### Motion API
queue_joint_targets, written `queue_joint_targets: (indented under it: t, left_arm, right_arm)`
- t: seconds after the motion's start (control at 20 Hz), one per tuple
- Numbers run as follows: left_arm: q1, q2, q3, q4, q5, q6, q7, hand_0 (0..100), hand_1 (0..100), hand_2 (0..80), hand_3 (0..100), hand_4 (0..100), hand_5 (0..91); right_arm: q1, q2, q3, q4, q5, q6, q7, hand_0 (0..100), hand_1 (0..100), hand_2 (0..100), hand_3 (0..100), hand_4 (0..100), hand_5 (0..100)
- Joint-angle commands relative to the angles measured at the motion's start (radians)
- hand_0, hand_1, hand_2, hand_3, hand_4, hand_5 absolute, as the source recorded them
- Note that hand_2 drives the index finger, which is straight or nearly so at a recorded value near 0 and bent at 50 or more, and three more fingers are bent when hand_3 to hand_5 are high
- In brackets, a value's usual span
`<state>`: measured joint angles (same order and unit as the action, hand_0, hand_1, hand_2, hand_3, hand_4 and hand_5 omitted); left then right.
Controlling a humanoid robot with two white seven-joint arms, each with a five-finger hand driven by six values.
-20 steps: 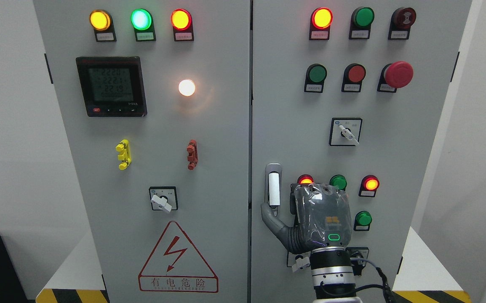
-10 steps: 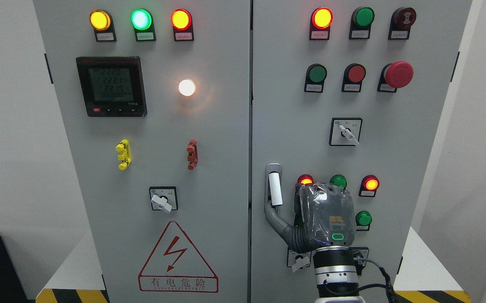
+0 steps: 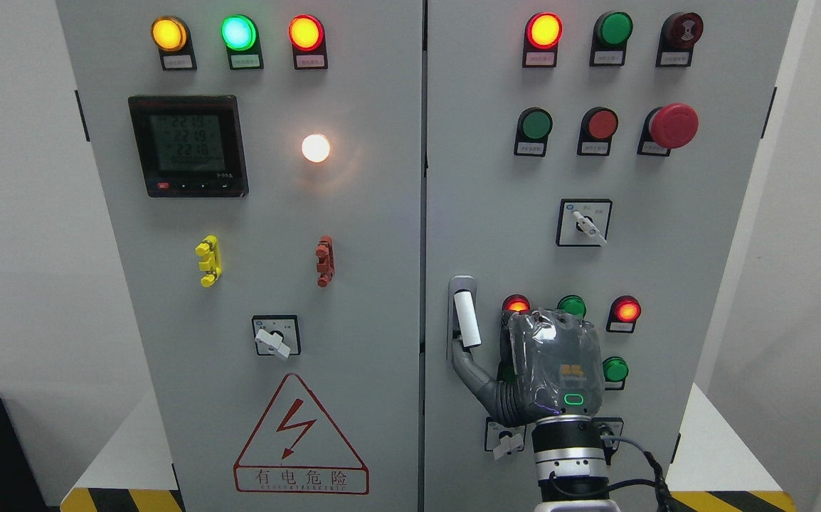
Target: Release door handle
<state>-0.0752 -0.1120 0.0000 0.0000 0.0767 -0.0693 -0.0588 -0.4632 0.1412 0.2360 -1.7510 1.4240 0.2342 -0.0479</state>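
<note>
My right hand (image 3: pixel 549 370) is up against the right cabinet door (image 3: pixel 496 213), back of the hand toward me, thumb poking up-left and touching the bottom of the white door handle (image 3: pixel 467 320). Can't tell what the other fingers are doing. Handle's tilted slightly, just up-left of the hand; lit red lamp (image 3: pixel 627 311) just up-right.

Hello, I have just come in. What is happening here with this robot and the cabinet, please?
A humanoid robot stands facing a grey electrical cabinet with two doors, lamps and switches. Its right hand is raised to the right door, beside the white door handle. One of its fingers reaches to the lower end of the handle, which is tilted a little out of its recess. The other fingers are hidden behind the hand, so a full grip cannot be confirmed. The left hand is not in view.
</note>
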Motion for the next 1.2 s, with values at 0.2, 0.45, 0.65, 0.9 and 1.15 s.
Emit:
queue_joint_targets:
  t: [0.2,0.45,0.65,0.9,1.15]
  left_arm:
    - [0.000,0.000,-0.021,-0.020,0.000,0.000,0.000,0,0,2.2,9,1,0.0]
    - [0.000,0.000,-0.021,-0.020,0.000,0.000,0.000,0,0,2.3,9,1,0.0]
    - [0.000,0.000,-0.021,-0.020,0.000,0.000,0.000,0,0,2.5,9,1,0.0]
    - [0.000,0.000,-0.021,-0.020,0.000,0.000,0.000,0,0,2.4,9,1,0.0]
    - [0.000,0.000,-0.021,-0.020,0.000,0.000,0.000,0,0,2.3,9,1,0.0]
  right_arm:
    - [0.005,0.002,-0.007,-0.013,-0.001,0.001,-0.012,33,30,87,100,100,92]
    - [0.008,0.002,-0.009,-0.019,-0.001,0.001,-0.013,35,30,87,100,100,92]
    - [0.008,0.002,-0.017,-0.021,-0.001,0.001,-0.012,36,30,87,100,100,92]
    - [0.008,0.002,-0.021,-0.021,-0.001,0.001,-0.012,36,34,87,100,100,92]
    - [0.008,0.003,-0.024,-0.022,-0.001,0.001,-0.012,36,36,87,100,100,92]
